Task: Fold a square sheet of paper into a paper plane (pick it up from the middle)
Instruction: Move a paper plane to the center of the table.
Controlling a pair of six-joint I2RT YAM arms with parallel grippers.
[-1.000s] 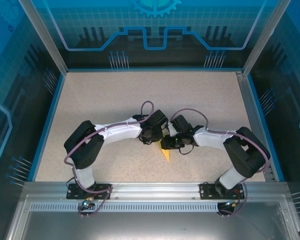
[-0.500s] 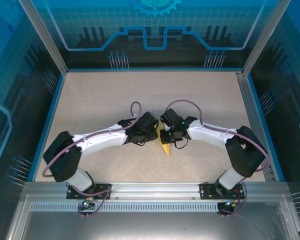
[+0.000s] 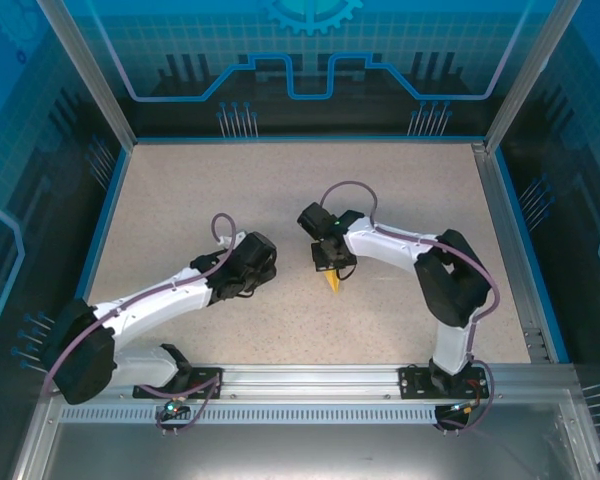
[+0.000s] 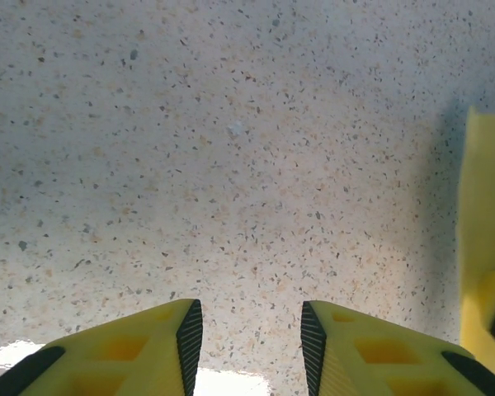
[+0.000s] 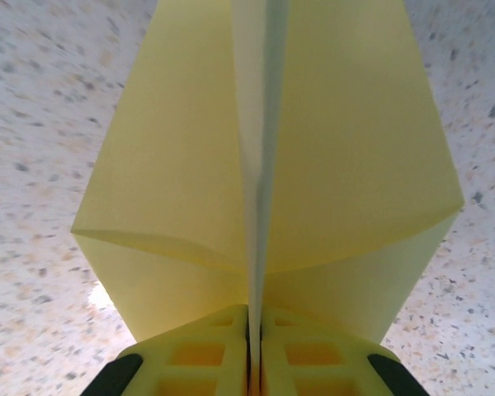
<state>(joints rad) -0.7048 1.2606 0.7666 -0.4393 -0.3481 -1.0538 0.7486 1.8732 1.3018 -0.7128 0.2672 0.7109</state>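
folds look done: right gripper (image 5: 255, 330) clamps paper plane (image 5: 264, 148) at its keel, wings spread ahead. left gripper (image 4: 246, 330) open, empty. next: likely a gentle release.

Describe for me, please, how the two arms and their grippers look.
Both the left arm and right arm have white links, bulky black joints and looping purple cables. The left gripper and right gripper have yellow fingers with black pads.

Speckled beige table (image 3: 200, 190); blue enclosure walls (image 3: 380, 50); aluminium rail (image 3: 300, 378).

left gripper (image 4: 249, 330) fingers apart | right gripper (image 5: 254, 334) pinching paper plane (image 5: 338, 157)
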